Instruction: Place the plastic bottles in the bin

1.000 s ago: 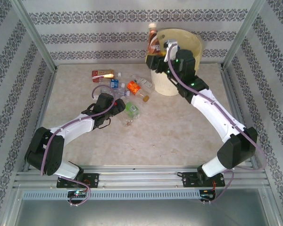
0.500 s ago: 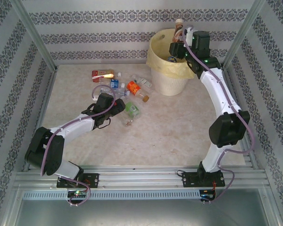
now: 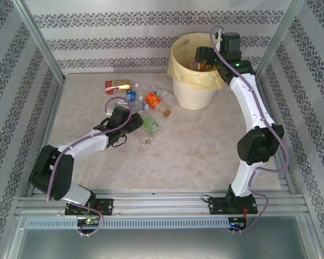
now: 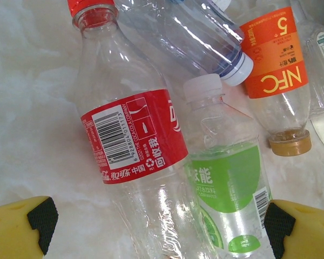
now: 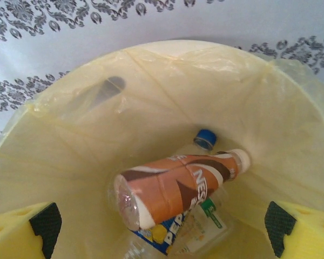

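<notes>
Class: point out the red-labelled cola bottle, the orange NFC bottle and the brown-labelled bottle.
red-labelled cola bottle (image 4: 135, 137): left wrist view, its label.
orange NFC bottle (image 4: 275, 62): left wrist view, its label.
brown-labelled bottle (image 5: 173, 191): right wrist view, its label.

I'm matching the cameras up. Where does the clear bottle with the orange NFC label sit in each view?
Top external: the clear plastic bottle with the orange label lies upper centre-left, cap toward lower right.
Left wrist: that bottle is upper right, tan cap pointing down.
Shared landmark: the green-labelled clear bottle, next to it in both.
</notes>
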Controlling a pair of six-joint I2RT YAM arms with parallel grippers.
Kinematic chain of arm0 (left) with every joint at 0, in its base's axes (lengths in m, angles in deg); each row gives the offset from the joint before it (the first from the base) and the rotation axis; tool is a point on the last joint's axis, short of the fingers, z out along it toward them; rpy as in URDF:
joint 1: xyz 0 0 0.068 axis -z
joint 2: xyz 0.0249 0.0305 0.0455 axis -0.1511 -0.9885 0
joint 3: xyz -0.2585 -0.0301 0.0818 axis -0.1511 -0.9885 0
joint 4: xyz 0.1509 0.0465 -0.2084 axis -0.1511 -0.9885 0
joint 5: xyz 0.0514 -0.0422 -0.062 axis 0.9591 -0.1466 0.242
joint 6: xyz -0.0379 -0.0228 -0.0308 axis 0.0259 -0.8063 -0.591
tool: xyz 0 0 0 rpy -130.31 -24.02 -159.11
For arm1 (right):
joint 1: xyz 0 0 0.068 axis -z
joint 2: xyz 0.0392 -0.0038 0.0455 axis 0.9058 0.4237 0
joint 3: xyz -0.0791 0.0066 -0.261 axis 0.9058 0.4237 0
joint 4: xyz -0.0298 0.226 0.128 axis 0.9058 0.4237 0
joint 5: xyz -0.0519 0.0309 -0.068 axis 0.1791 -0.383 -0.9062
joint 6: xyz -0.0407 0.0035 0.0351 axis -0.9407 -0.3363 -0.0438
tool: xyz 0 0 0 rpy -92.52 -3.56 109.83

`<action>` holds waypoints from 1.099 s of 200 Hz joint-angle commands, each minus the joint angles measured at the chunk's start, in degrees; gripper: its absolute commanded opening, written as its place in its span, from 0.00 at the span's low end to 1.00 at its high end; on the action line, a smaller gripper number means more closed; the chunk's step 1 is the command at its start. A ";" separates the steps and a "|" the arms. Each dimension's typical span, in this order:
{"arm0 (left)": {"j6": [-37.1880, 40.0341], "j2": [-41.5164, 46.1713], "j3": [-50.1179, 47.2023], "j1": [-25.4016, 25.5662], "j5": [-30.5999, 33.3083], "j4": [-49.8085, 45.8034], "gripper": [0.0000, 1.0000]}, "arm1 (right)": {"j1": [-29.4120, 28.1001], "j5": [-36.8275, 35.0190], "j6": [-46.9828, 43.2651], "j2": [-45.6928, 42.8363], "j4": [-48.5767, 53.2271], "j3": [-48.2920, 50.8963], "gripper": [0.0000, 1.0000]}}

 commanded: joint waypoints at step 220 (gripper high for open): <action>-6.39 -23.89 18.99 -2.78 9.03 -8.15 0.81 | -7.31 -3.57 4.17 -31.96 -10.95 29.71 0.98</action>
